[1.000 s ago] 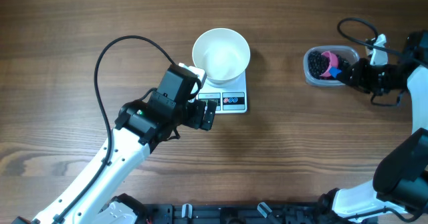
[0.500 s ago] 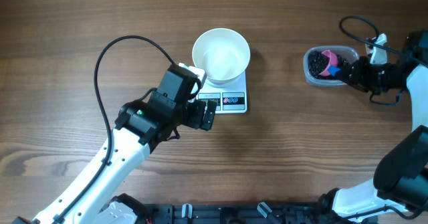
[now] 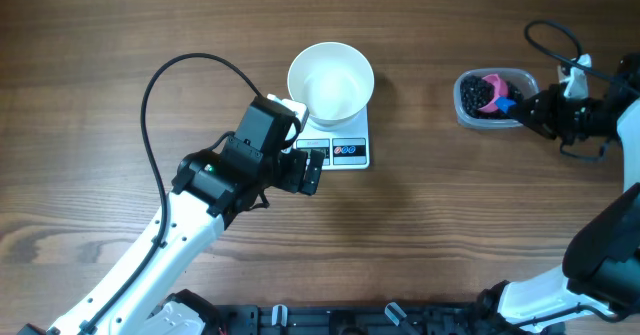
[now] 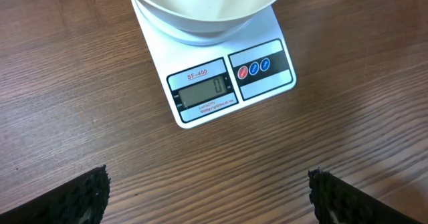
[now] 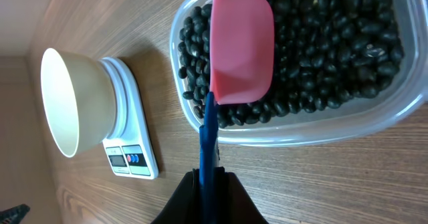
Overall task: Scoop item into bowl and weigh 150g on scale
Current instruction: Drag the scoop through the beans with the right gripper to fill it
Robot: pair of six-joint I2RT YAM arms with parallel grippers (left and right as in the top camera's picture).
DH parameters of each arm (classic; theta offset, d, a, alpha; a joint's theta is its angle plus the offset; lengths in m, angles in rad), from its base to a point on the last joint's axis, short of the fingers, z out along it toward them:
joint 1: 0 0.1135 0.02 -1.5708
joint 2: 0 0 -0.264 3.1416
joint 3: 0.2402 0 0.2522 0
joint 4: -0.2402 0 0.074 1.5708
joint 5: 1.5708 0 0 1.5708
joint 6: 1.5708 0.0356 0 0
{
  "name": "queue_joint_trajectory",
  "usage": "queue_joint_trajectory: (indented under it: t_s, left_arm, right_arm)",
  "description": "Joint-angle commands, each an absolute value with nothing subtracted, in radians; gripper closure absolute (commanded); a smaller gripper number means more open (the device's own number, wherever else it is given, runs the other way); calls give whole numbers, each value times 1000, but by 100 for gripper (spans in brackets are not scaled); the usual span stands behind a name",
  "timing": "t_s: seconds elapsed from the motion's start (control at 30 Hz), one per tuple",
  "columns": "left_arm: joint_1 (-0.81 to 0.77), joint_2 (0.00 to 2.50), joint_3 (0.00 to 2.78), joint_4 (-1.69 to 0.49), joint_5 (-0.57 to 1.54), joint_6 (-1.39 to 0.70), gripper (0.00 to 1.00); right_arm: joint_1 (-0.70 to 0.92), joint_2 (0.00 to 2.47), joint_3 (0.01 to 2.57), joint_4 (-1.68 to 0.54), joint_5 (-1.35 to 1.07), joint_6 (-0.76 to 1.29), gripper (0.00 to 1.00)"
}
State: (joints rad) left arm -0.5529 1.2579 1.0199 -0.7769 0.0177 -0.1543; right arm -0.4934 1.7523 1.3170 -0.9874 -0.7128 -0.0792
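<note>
The white bowl (image 3: 331,82) stands empty on the white scale (image 3: 345,152), whose display reads 0 in the left wrist view (image 4: 204,92). My left gripper (image 3: 312,171) hangs open just in front of the scale (image 4: 264,63), with nothing between its fingertips (image 4: 87,198). At the far right, the item, a heap of black beads (image 5: 321,43), fills a clear tub (image 3: 470,115). A pink scoop (image 5: 242,47) rests among the beads. My right gripper (image 5: 208,190) is shut on the scoop's blue handle (image 5: 207,137), outside the tub's near rim (image 5: 301,136).
The left arm's black cable (image 3: 160,85) loops over the table to the left of the bowl. The right arm's body (image 3: 610,245) and its cable (image 3: 550,35) fill the right edge. Bare wood lies between the scale and the tub.
My right gripper and the scoop have drawn a little to the right, towards the tub's right side. The left arm, bowl and scale have not moved.
</note>
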Motion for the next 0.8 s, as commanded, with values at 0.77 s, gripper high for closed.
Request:
queue_joint_trajectory:
  t_s: [0.77]
  left_arm:
    - [-545,1260,1006,-774,26,-142,0]
  right_arm:
    - [-713,1775,1313,-1113,-1046,-134,96]
